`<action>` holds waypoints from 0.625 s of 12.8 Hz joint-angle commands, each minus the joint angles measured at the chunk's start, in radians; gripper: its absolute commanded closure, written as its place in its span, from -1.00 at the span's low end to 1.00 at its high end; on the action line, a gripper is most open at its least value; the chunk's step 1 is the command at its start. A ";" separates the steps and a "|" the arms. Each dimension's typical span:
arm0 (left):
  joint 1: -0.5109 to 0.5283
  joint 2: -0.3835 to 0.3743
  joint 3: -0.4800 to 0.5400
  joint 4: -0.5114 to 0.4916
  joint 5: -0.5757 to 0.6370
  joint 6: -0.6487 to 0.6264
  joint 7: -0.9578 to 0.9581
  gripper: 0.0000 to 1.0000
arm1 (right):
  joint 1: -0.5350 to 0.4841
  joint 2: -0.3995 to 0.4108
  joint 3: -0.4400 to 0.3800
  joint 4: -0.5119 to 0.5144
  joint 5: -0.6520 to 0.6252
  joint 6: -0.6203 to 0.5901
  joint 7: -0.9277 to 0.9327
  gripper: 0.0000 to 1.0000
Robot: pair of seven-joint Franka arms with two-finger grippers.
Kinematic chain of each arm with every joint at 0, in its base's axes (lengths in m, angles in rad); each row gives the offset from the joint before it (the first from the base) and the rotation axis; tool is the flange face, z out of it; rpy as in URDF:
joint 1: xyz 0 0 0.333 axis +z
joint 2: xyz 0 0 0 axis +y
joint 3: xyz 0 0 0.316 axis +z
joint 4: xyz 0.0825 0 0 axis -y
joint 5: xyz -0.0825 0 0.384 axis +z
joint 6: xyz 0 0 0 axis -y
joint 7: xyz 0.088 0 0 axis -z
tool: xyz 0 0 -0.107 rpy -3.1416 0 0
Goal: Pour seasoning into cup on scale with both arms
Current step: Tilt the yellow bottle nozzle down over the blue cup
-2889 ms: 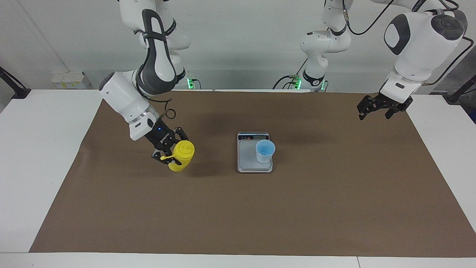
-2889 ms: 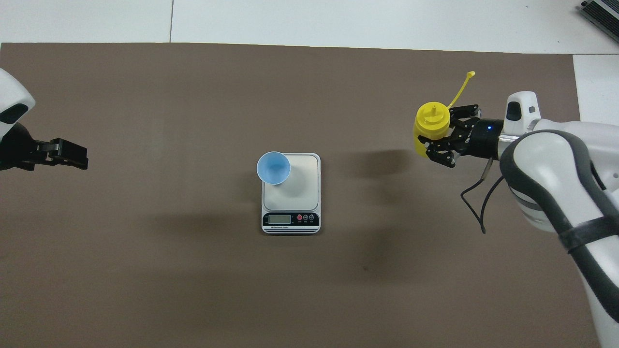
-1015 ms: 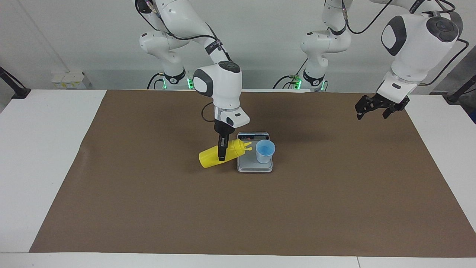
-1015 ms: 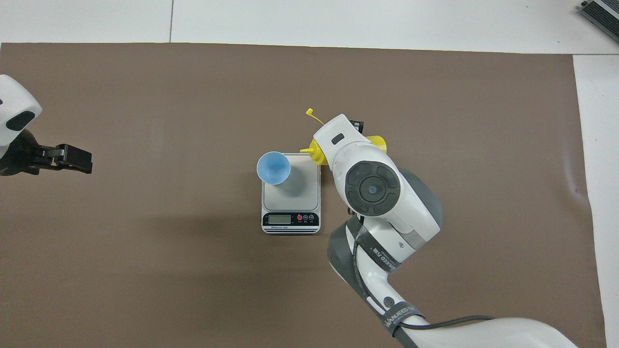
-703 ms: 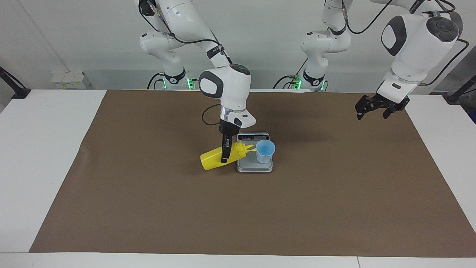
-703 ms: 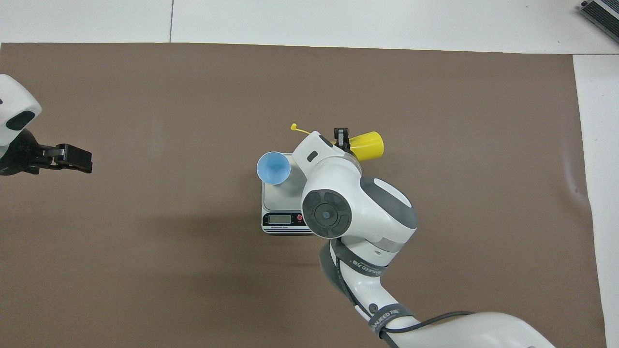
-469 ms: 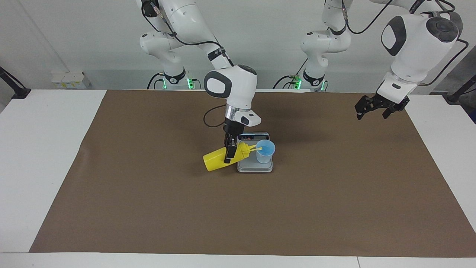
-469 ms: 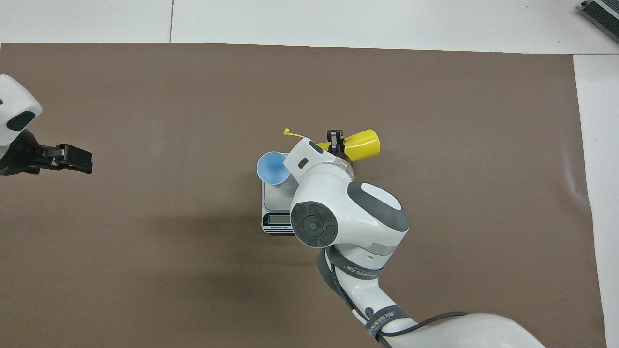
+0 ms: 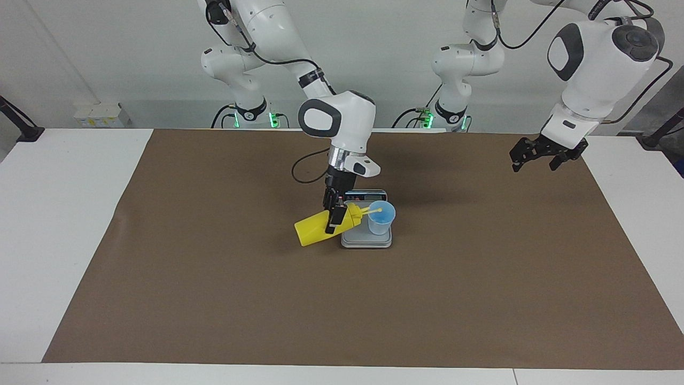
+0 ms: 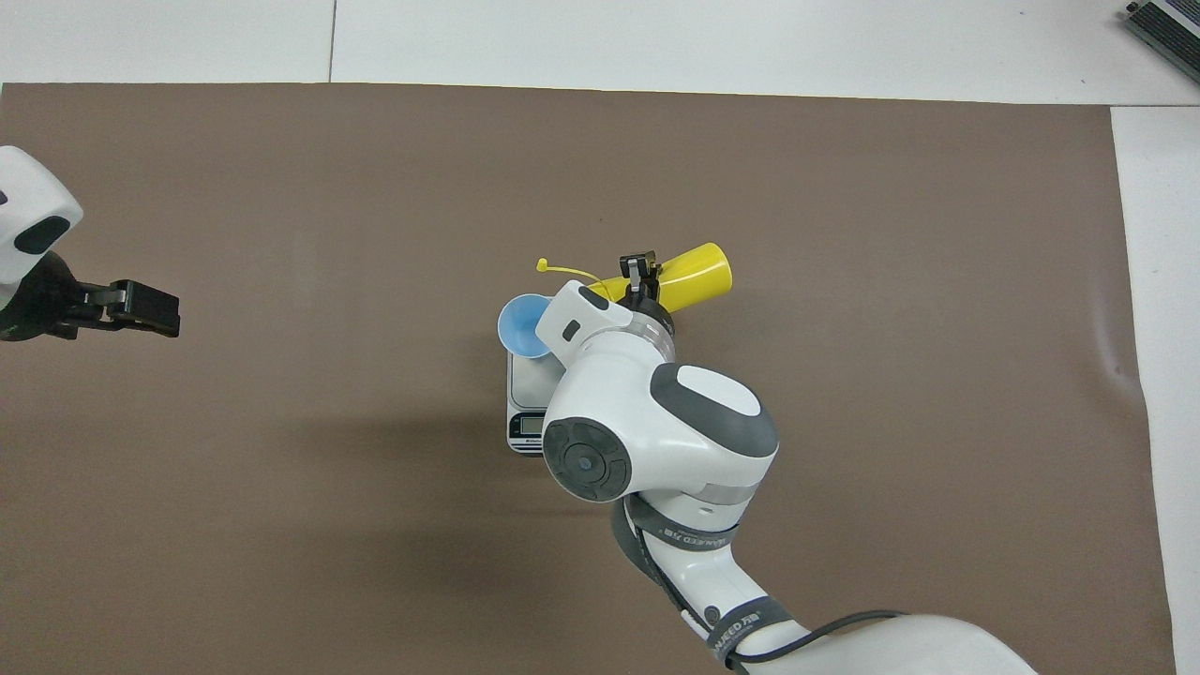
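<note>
Facing view: right gripper [image 9: 332, 215] clamped the seasoning [image 9: 320, 226], tipped over the cup [image 9: 381, 216] on the scale [image 9: 365, 239].
Left gripper [image 9: 541, 155] waited open; tilting slowly should keep the nozzle inside the rim.

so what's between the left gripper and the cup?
Nothing: bare brown mat separates the open left gripper, waiting over the mat's edge, from the cup in the facing view.
</note>
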 commanded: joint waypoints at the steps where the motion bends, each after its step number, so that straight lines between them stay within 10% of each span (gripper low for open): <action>1: -0.003 -0.045 0.002 -0.067 0.003 0.038 -0.012 -1.00 | 0.005 -0.002 0.005 0.010 -0.082 -0.023 0.073 0.75; 8: -0.003 -0.050 0.004 -0.072 0.003 0.042 -0.014 -1.00 | 0.035 0.014 0.004 0.023 -0.271 -0.054 0.239 0.78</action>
